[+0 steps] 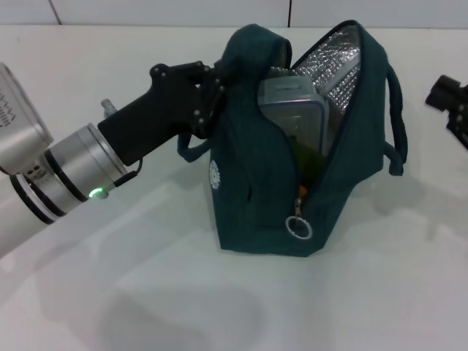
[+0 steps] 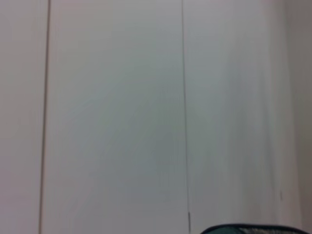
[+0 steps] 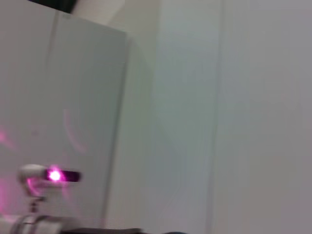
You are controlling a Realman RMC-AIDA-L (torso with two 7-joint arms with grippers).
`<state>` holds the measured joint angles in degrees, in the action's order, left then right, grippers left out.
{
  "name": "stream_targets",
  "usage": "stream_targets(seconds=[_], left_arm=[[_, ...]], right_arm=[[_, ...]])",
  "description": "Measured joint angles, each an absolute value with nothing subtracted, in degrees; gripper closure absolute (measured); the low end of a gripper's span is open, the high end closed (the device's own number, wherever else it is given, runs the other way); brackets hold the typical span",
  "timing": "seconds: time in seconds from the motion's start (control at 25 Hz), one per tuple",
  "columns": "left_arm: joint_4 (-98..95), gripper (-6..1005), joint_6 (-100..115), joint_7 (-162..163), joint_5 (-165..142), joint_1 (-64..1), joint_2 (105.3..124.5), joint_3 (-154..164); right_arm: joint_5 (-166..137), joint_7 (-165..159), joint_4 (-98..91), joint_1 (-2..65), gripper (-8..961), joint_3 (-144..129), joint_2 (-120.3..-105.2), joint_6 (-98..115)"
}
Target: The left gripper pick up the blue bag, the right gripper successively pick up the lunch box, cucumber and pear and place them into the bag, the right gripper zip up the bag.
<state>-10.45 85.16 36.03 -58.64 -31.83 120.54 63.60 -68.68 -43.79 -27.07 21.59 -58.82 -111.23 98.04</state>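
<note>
The blue bag [image 1: 256,197] stands upright on the white table with its zipper open and its foil lining showing. My left gripper [image 1: 209,91] is shut on the bag's upper left edge, beside a loop handle. The lunch box [image 1: 296,110] stands on end inside the opening. Below it a dark green strip, the cucumber [image 1: 307,157], shows in the gap. The pear is hidden. The metal ring zipper pull [image 1: 298,227] hangs at the low end of the zipper. My right gripper [image 1: 453,99] sits at the far right edge, apart from the bag. A sliver of the blue bag [image 2: 253,229] shows in the left wrist view.
The white table [image 1: 146,292] spreads in front of and beside the bag. A white panelled wall [image 1: 146,11] runs behind it. The right wrist view shows wall panels and a small device with a pink light [image 3: 51,175].
</note>
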Motion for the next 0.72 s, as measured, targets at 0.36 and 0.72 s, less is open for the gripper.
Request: stream_targets(seconds=[0.36,0.72], left_arm=[[-10.1,887,85.1,34.6,-57.6,-31.9,120.63,63.5],[-10.0,858,85.1,34.6,-57.5,-32.0,120.67,63.7]], right_arm=[[-89.9,-54.7,-33.1,26.6,724,-59.4,-110.98,101.2],[-101.1,-55.9,-33.3,29.3,601,-59.7,-115.08,94.9]])
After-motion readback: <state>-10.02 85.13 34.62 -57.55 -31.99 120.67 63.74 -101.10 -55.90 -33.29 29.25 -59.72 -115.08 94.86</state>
